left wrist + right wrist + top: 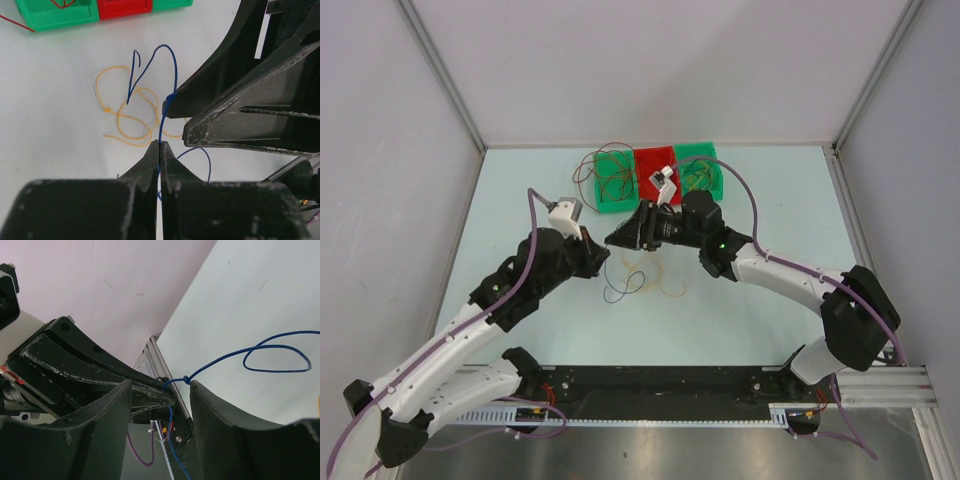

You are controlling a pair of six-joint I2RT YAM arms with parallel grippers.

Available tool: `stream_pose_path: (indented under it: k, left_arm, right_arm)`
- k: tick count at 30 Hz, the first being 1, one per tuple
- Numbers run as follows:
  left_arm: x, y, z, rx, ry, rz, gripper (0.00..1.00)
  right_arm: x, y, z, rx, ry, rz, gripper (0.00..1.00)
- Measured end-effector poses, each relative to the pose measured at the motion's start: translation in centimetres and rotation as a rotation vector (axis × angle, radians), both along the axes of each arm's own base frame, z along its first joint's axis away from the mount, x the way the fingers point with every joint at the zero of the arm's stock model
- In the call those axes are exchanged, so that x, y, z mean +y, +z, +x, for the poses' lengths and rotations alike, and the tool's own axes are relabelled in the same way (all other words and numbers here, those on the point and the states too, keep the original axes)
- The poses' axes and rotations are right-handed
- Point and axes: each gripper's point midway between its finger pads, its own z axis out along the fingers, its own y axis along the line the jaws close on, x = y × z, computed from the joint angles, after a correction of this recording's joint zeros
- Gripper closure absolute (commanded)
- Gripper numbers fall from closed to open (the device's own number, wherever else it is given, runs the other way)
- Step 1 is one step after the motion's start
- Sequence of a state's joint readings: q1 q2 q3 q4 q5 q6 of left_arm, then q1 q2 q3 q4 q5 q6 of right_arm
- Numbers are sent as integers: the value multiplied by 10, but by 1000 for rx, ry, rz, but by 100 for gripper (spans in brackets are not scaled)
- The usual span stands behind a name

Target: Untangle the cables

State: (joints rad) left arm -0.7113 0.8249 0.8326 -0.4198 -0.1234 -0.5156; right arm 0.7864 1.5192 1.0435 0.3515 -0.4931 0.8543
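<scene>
**Blue cable clamped left, knot between open right fingers**

- Left tool (159, 145): fingers pressed together, gripping the blue cable (167, 55). The wire passes straight up between the two tips. A slack loop of the same cable hangs out below and to the right of the grip.
- Right tool (161, 385): fingers stand apart with a clear gap between them. It faces the left tool, tip to tip, above the middle of the surface (770, 290).
- Knot (186, 380): a small tight knot on the blue cable, just above the left tool's grip. It sits in the right tool's gap, close against one finger, and is not pinched.
- Beyond the knot the blue cable arcs away and hangs in a loop above the surface.
- Yellow cable (117, 107): lies loose in several overlapping loops on the surface, under and beside the blue one; neither tool holds it.
- Far edge: a green tray (55, 17) and a red tray (125, 7) side by side. A red cable (17, 24) trails out of the green one.
</scene>
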Motion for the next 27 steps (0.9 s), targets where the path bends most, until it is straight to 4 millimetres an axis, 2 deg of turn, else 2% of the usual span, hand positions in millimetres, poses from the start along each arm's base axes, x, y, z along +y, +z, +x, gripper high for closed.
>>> stream_pose_path:
  k: [6,13,27]
  left_arm:
    - [0,0,0,-1,0,-1,100]
    - [0,2,0,-8,0,-7,100]
    - [-1,3,1,-12,-2,-11,100]
  right_arm:
    - [2,1,4,-1,-14,12,65]
    - [5,-7,7,13,-17,5,66]
    - [4,-8,13,12,-47,2,69]
